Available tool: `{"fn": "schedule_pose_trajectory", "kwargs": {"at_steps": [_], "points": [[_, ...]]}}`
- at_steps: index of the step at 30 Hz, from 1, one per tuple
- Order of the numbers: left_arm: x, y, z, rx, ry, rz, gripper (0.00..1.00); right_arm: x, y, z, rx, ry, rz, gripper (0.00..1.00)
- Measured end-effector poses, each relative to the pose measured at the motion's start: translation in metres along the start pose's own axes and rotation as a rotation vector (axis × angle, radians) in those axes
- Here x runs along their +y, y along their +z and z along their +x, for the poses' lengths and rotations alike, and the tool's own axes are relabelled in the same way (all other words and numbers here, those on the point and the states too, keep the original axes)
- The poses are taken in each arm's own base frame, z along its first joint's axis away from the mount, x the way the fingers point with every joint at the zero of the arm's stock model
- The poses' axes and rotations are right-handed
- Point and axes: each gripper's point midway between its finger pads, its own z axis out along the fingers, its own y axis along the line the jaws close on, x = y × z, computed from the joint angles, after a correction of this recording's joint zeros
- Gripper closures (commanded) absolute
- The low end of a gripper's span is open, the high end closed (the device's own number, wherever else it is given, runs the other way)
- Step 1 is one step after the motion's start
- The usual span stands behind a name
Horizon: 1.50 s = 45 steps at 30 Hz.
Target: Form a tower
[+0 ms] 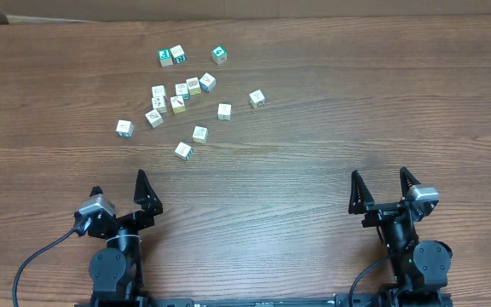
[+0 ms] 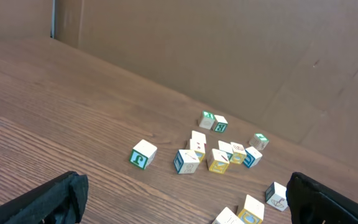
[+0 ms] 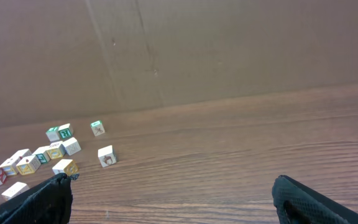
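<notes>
No tower is in view. Several small pale wooden cubes (image 1: 181, 90) with coloured prints lie singly on the brown table (image 1: 331, 102), scattered at the far left; none rests on another. The nearest cube (image 1: 183, 151) lies ahead of my left gripper (image 1: 119, 183), which stands open and holds nothing near the front edge. In the left wrist view the cubes (image 2: 219, 155) lie beyond the wide-apart fingers (image 2: 55, 199). My right gripper (image 1: 379, 172) is open at the front right, far from the cubes, with bare wood between its fingertips. The right wrist view has the cubes (image 3: 58, 149) at its left.
A brown cardboard wall (image 2: 229, 56) stands along the table's far edge behind the cubes. One cube (image 1: 257, 98) lies furthest right of the group, and a green-printed one (image 1: 219, 55) lies nearest the wall.
</notes>
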Motion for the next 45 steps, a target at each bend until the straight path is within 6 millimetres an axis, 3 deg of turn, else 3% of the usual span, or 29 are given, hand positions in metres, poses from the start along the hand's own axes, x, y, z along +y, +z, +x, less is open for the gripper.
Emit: {"fn": "schedule_pose_trajectory", "kwargs": {"at_steps": [9, 12, 19, 23, 27, 31, 34, 37, 40, 45], "points": [[-0.030, -0.003, -0.016, -0.040, -0.009, 0.158, 0.00, 0.000, 0.000, 0.000, 0.000, 0.000, 0.000, 0.00], [-0.049, -0.011, -0.036, -0.067, 0.002, 0.236, 0.00, 0.000, 0.000, 0.000, 0.000, 0.000, 0.000, 0.00], [-0.096, -0.061, -0.141, -0.267, 0.066, 0.401, 0.00, 0.000, 0.000, 0.000, 0.001, -0.001, 0.000, 0.00], [-0.110, -0.093, -0.189, -0.327, 0.101, 0.431, 0.01, 0.000, 0.000, 0.000, 0.000, 0.000, 0.000, 0.00], [-0.122, -0.107, -0.223, -0.287, 0.138, 0.422, 0.00, 0.000, 0.000, 0.000, 0.000, 0.000, 0.000, 0.00], [-0.133, -0.096, -0.242, -0.121, 0.174, 0.374, 0.00, 0.000, 0.000, 0.000, 0.001, 0.000, 0.000, 0.00], [-0.142, -0.077, -0.253, 0.046, 0.213, 0.327, 0.00, 0.000, 0.000, 0.000, 0.001, 0.000, 0.000, 0.00], [-0.148, -0.057, -0.252, 0.238, 0.260, 0.279, 0.00, 0.000, 0.000, 0.000, 0.000, 0.000, 0.000, 0.00], [-0.150, -0.032, -0.239, 0.468, 0.302, 0.220, 0.00, 0.000, 0.000, 0.000, 0.001, 0.000, 0.001, 0.00], [-0.149, 0.020, -0.196, 0.783, 0.325, 0.152, 0.00, 0.000, 0.000, 0.000, 0.001, 0.000, 0.001, 0.00]]}}
